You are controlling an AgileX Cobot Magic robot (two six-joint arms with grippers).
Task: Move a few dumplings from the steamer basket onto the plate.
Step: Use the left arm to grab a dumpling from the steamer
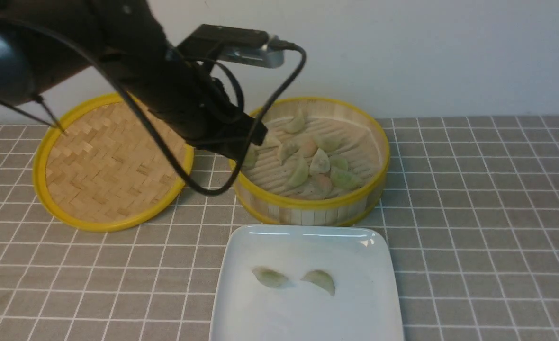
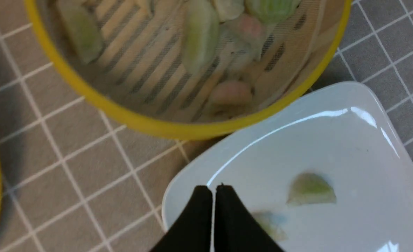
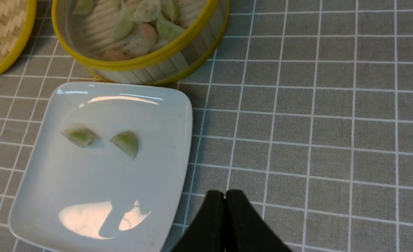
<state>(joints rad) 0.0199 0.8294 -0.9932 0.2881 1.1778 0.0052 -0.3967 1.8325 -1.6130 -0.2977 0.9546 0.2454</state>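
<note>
The steamer basket point(image 1: 308, 204) stands at the back centre and holds several pale green and pinkish dumplings point(image 1: 320, 163). In front of it, two green dumplings point(image 1: 270, 277) point(image 1: 320, 280) lie on the white plate point(image 1: 308, 315). My left arm reaches in from the upper left, its end over the basket's left rim. The left gripper point(image 2: 211, 189) is shut and empty, held above the basket's left rim. Also shut and empty, the right gripper point(image 3: 224, 193) hangs above the tablecloth just right of the plate point(image 3: 105, 182); it is outside the front view.
The flat woven lid point(image 1: 109, 163) with a yellow rim lies left of the basket. A grey checked tablecloth point(image 1: 473, 213) covers the table. A pale wall rises right behind the basket. The left arm's black cable loops down beside the basket's left wall.
</note>
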